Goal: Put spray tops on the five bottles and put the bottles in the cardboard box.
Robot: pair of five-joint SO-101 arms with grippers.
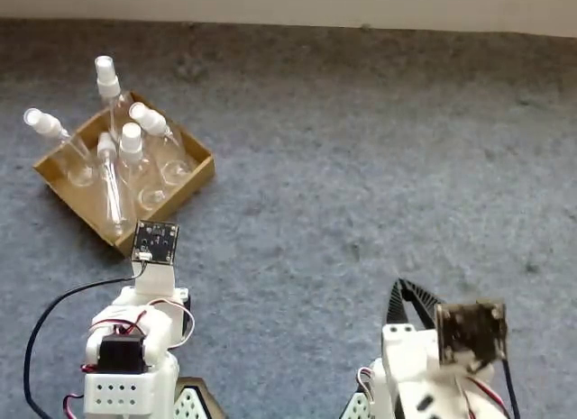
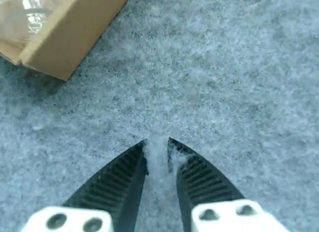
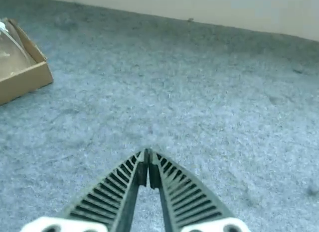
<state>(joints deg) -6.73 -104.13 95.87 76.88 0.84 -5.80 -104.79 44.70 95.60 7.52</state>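
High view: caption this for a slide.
Five capped bottles in the cardboard box; left arm, right arm at near edge.

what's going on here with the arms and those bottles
Nothing is being handled right now. All five bottles sit in the cardboard box, each with a white spray top on. Both arms hang over the grey carpet: the left gripper is slightly open and empty, and the right gripper is shut on nothing. The job looks done.
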